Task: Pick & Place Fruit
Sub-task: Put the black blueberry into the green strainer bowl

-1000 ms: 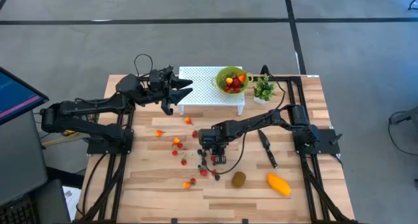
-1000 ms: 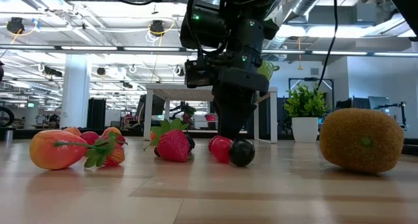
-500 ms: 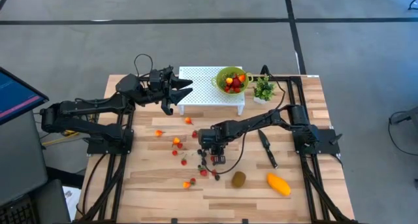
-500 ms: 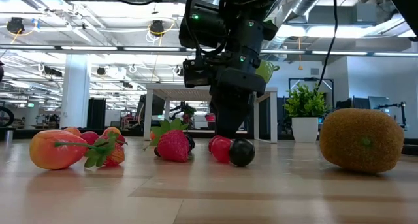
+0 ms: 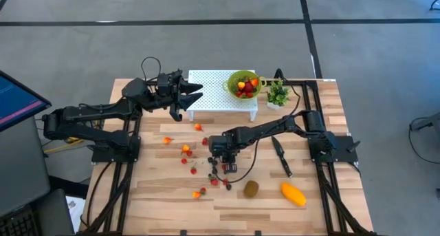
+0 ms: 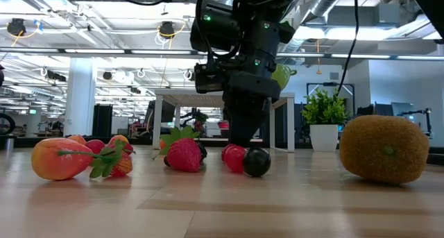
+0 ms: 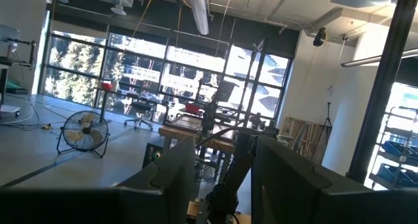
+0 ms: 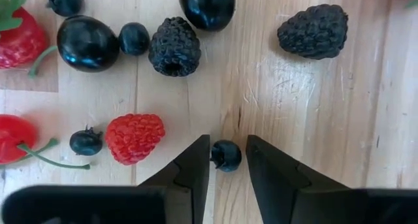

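Small fruit (image 5: 187,151) lies scattered on the wooden table, with a brown kiwi (image 5: 251,188) and an orange mango (image 5: 293,194) near the front. My right gripper (image 5: 222,157) points down over the berries. In its wrist view its fingers stand narrowly apart on either side of a small blueberry (image 8: 226,155) that rests on the table. A raspberry (image 8: 134,138) and a blackberry (image 8: 173,46) lie close by. My left gripper (image 5: 190,91) hangs open and empty in the air at the left end of the white stand (image 5: 214,93). My right gripper comes at the blueberry from above, pointing down, one finger on each side of it. One finger (image 8: 199,160) looks to be against the berry's side (image 8: 214,155), and a sliver of gap shows at the other. I cannot tell whether it is gripped. The berry sits on the table.
A green bowl (image 5: 243,84) holding fruit sits on the white stand. A small potted plant (image 5: 277,93) stands beside it, and a black knife (image 5: 280,155) lies right of my right gripper. In the low view a strawberry (image 6: 184,153) and a dark berry (image 6: 257,162) flank the gripper.
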Motion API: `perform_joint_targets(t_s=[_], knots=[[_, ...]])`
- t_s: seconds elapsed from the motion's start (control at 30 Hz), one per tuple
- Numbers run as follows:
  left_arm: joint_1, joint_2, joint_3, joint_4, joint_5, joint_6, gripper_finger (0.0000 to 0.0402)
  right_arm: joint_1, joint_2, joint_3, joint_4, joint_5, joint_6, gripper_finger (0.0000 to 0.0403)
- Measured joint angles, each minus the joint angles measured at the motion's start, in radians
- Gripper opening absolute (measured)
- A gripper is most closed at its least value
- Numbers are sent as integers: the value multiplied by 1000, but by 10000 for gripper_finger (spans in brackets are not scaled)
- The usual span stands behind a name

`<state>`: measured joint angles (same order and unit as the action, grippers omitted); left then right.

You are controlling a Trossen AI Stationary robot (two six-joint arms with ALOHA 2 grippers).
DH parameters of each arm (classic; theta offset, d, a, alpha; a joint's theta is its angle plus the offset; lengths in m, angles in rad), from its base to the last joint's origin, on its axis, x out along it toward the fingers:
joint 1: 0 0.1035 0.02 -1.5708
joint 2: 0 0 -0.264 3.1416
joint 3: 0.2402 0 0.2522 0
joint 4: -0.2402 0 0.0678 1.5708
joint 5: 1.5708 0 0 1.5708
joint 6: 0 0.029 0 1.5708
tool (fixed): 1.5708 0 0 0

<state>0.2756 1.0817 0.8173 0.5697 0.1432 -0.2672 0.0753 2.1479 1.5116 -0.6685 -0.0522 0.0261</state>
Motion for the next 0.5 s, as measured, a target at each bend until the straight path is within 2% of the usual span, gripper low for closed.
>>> perform_joint_targets(t_s=[0.3, 0.5], knots=[[0, 0, 0, 0, 0, 0, 159, 0, 0, 1, 0, -1, -7, 25], [0, 0, 0, 0, 0, 0, 159, 0, 0, 1, -1, -1, -7, 49]])
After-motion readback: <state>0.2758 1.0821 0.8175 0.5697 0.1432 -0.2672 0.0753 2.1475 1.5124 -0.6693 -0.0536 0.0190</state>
